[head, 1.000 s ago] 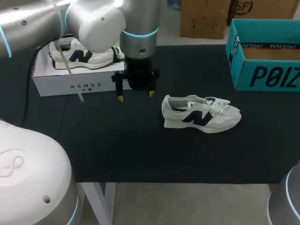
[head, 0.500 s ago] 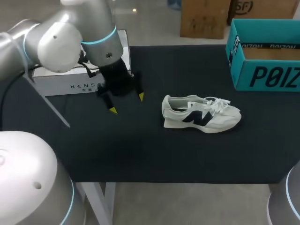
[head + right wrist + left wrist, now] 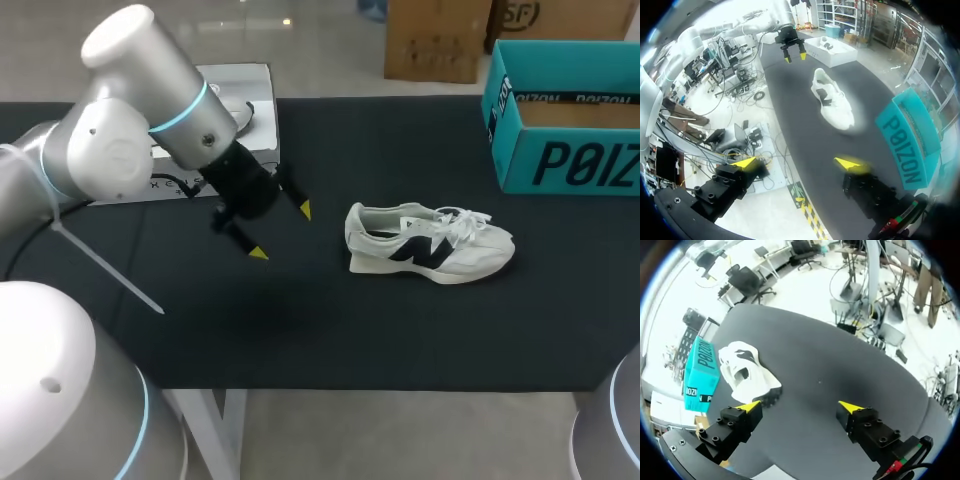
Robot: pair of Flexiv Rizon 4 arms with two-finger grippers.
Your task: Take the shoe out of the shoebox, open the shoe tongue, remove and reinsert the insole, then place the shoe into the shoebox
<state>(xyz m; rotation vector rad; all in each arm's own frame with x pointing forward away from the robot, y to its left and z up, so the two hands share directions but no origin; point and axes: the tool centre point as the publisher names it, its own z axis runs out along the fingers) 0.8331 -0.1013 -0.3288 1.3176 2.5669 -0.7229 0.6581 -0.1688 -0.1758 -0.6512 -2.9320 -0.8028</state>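
- Now the shoe (image 3: 428, 243) sits on the dark surface (image 3: 400, 330), outside the teal shoebox (image 3: 565, 120).
- Left jaws stand open and empty, near its heel but apart.
- Right jaws stand open too, well apart from it.

A black table (image 3: 400, 330) bears an open teal box (image 3: 560, 150) at its two o'clock corner. The box is upright, with black lettering on its walls and a brown inside.
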